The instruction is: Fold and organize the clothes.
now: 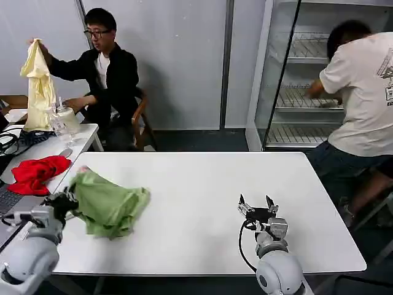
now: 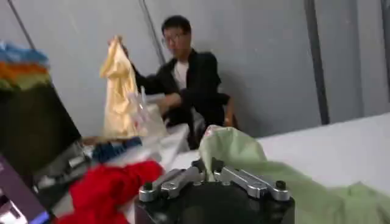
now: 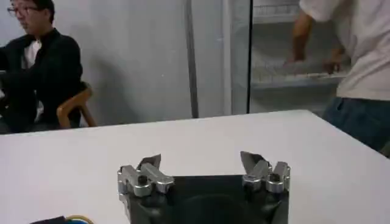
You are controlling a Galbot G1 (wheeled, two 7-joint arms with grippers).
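Left end effector (image 1: 69, 201): at the near-left edge of the white desk (image 1: 202, 190), fingers pressed together on a fold of the pale green shirt (image 1: 109, 206); in the left wrist view the end effector (image 2: 207, 173) has its fingers meeting at the middle with green cloth bunched right against them.

Right end effector (image 1: 258, 205): near side of the desk, right of centre, fingers spread with bare desk surface between them; well apart from the shirt. In the right wrist view (image 3: 204, 169) the two fingers stand wide apart.

Pale green shirt: held up by the left end effector over the left part of the desk, hanging loose and unfolded. Soft light-green cloth, plain on the face that shows, with loose folds and creases; the left end rises in a hump by the left end effector, the rest hangs down. No print or buttons can be made out.

Red garment (image 1: 35, 174): bunched on a neighbouring white side table (image 1: 86, 132) to the far left, apart from the green shirt.

Cream garment (image 1: 38, 86): held up by a seated person at the far left, behind the side table.
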